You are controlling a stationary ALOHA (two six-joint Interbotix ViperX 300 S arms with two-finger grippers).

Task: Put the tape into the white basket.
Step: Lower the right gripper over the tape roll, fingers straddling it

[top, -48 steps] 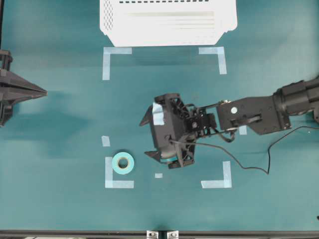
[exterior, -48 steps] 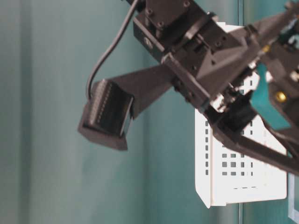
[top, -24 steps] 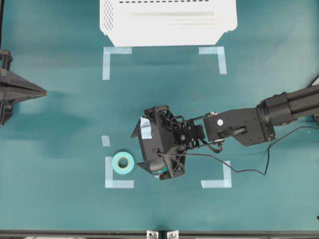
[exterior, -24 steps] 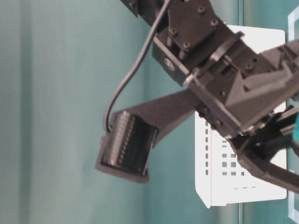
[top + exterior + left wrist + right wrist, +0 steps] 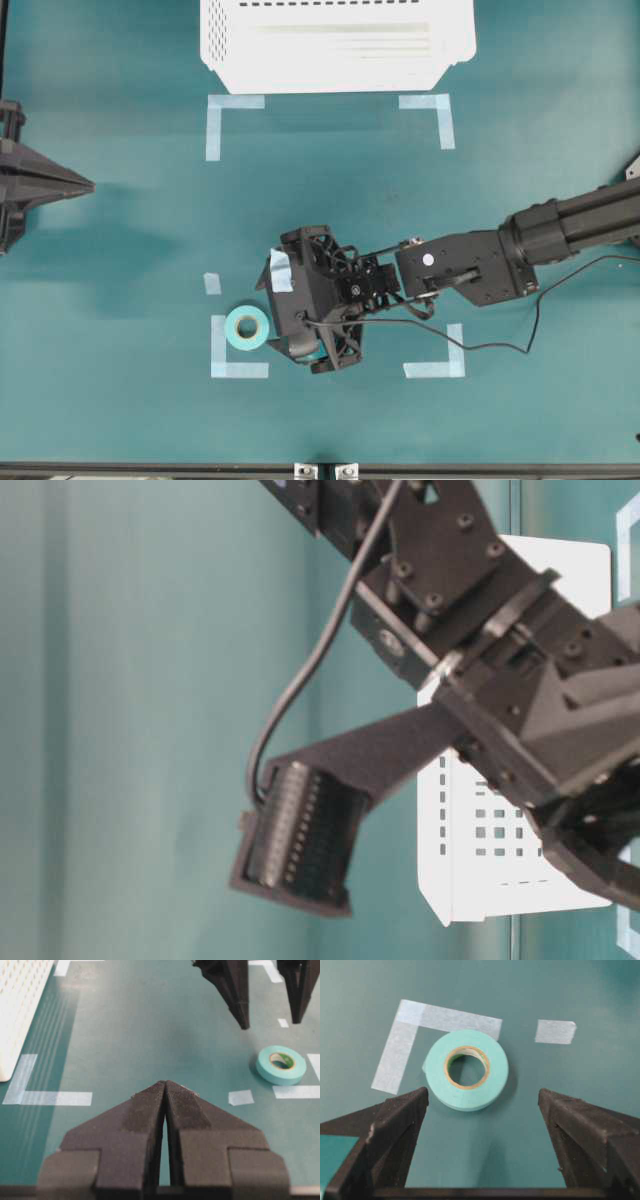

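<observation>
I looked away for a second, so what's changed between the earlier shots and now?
The right hand, open, slid left and down in the overhead view until it reached the tape. Nothing is gripped. The tape, white basket and shut left hand stayed put.

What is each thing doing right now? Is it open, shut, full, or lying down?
tape: lying flat on the table, not held.
white basket: upright, nothing seen inside.
right tool: open wide, by the tape.
left tool: shut, holding nothing.
</observation>
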